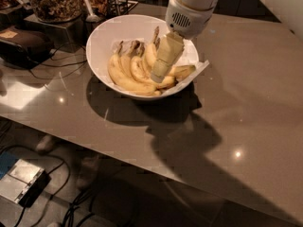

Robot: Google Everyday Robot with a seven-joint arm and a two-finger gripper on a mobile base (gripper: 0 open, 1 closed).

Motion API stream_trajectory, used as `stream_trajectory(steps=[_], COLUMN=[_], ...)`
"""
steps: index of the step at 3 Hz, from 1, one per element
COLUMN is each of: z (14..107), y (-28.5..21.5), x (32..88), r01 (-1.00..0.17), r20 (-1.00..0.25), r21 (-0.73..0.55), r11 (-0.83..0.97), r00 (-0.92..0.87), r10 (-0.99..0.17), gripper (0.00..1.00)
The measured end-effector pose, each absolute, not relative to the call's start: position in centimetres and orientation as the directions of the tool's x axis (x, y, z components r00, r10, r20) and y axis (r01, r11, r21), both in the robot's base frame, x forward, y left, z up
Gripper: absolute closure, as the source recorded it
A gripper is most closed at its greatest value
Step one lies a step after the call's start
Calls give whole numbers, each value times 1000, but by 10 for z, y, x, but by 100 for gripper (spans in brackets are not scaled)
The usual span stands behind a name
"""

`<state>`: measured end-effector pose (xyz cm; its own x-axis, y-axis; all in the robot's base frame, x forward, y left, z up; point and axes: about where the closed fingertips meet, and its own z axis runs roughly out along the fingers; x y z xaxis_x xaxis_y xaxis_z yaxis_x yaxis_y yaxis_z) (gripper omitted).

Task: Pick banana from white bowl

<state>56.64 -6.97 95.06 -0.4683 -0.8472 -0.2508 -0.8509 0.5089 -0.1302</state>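
Observation:
The white bowl stands on the brown counter at the upper middle. In it lies a bunch of shorter yellow bananas. The banana, curved with a long thin brown stem pointing up and a greenish-brown tip, lies at the bowl's right side, partly hidden. My gripper hangs from the white arm and hovers above the bowl, its cream finger standing in front of the banana's body but not touching the fruit.
White paper lines the bowl and sticks out over its right rim. A jar of nuts, a utensil holder and a black device stand at the back left. Below the counter's front edge are cables and a box.

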Motion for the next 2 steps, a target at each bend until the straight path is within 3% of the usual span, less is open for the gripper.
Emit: stream_trajectory(steps=[1,2], z=[947,942], y=[-66,-66], x=[580,592], r01=[-838,-822], r20=[-260,-254], r21=[-95,-72], r11=[537,566], r00=[-499,-533], r10=[-826,-807], gripper=[3,15])
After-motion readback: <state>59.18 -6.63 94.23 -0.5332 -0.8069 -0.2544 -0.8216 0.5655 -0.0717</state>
